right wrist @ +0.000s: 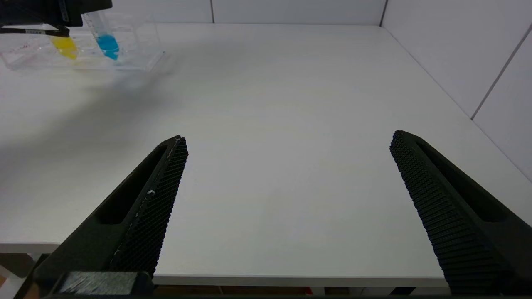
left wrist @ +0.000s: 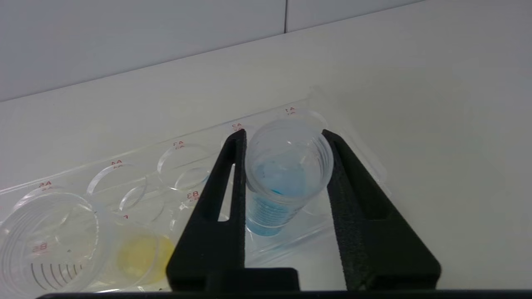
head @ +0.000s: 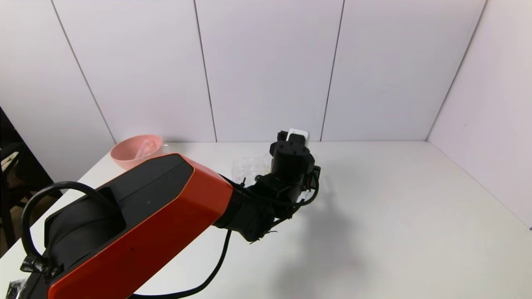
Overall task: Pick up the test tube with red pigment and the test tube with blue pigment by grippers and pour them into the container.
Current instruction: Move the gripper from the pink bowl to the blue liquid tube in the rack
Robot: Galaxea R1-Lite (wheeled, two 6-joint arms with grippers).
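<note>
The left pincer (left wrist: 286,137) is clenched on the test tube with blue pigment (left wrist: 282,182), both black fingers (left wrist: 232,182) pressed against its upper wall. The tube stands slightly tilted in an end hole of the clear rack (left wrist: 137,182), which also holds a yellow-liquid tube (left wrist: 139,257). The rack rests on a white counter (head: 395,216) near the white panelled wall (head: 266,66). A pink bowl (head: 135,150) sits in the far left corner. The right pincer (right wrist: 286,166) hangs wide apart, released, low over the counter's near edge.
</note>
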